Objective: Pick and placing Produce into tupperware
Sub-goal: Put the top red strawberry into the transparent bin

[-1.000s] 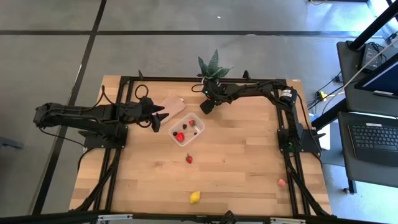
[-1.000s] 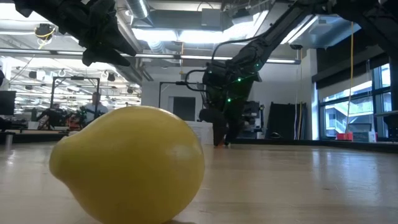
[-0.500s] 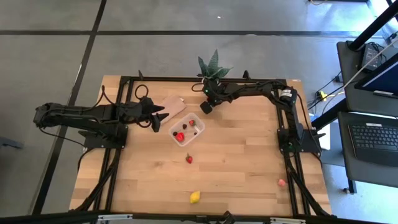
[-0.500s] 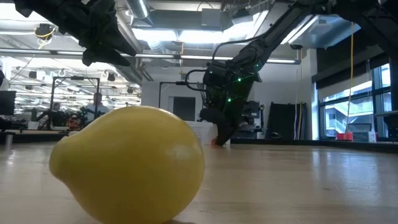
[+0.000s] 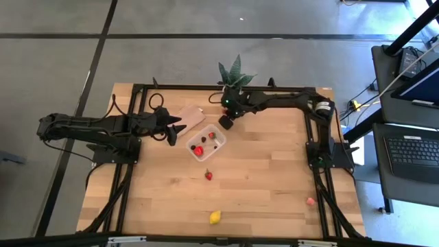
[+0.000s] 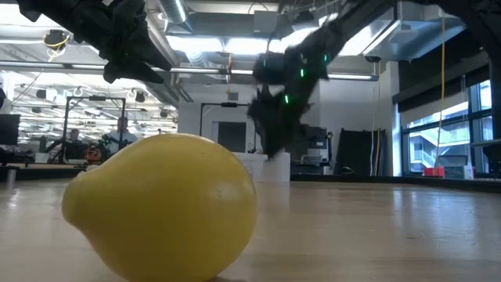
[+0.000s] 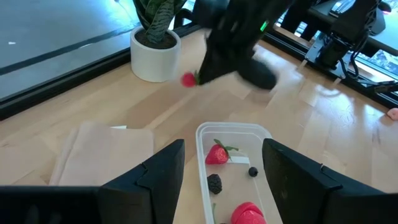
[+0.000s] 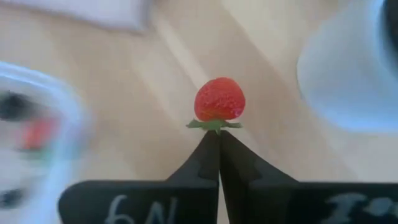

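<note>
My right gripper (image 5: 225, 122) hangs above the table between the potted plant (image 5: 236, 72) and the tupperware (image 5: 206, 143), shut on a small red strawberry (image 8: 219, 99). The clear tupperware (image 7: 233, 168) holds a strawberry (image 7: 216, 154), a dark berry (image 7: 214, 183) and a red round piece (image 7: 247, 213). My left gripper (image 5: 177, 129) waits open just left of the tupperware. Another strawberry (image 5: 208, 175), the yellow lemon (image 5: 215, 217) and a pink piece (image 5: 311, 201) lie on the table. My right gripper pinches the strawberry's green leafy cap (image 8: 214, 124) between the very tips of its two fingers. The red body sticks out beyond the fingertips. The fingers slant downward from the far right, and the strawberry (image 7: 188, 79) is lifted clear of the table.
A flat tan piece (image 5: 188, 118) lies left of the tupperware, under my left gripper. The white plant pot (image 7: 154, 55) stands at the far edge. The lemon (image 6: 160, 205) fills the low view's front. Bare wood lies across the middle and right of the table.
My right gripper has risen from the table near the plant pot with the strawberry at its fingertips, and has shifted slightly toward the tupperware. The strawberry now hangs clear of the wood. My left arm has kept still.
</note>
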`<state>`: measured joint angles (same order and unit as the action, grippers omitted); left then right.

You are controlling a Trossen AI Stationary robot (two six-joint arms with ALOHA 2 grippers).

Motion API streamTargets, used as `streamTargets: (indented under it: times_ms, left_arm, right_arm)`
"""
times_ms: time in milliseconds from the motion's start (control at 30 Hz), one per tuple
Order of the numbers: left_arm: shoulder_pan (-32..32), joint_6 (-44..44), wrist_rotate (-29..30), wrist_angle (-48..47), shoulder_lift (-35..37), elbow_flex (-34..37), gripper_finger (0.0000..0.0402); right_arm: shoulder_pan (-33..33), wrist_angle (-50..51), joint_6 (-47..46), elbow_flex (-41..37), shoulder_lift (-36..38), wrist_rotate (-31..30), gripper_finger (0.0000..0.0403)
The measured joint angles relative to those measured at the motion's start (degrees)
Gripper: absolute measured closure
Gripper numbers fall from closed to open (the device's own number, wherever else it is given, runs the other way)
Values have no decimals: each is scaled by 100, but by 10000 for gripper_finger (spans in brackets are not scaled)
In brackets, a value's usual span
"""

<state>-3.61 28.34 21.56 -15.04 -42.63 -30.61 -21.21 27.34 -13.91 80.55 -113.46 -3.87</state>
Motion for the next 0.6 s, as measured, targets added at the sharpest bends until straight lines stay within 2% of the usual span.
streamTargets:
  times_ms: [133, 300, 433, 600]
  left_arm:
    - [6, 0, 0, -20, 0, 0, 195]
    - [4, -4, 0, -75, 0, 0, 195]
    - [4, -4, 3, -108, 0, 0, 195]
    - [4, -4, 0, -123, 0, 0, 195]
  right_arm:
    - [251, 250, 386, 359, 303, 101, 401]
    - [707, 642, 979, 965, 627, 594, 401]
    - [1156, 1249, 1400, 1361, 605, 610, 401]
    - [1568, 1184, 1442, 1384, 561, 393, 402]
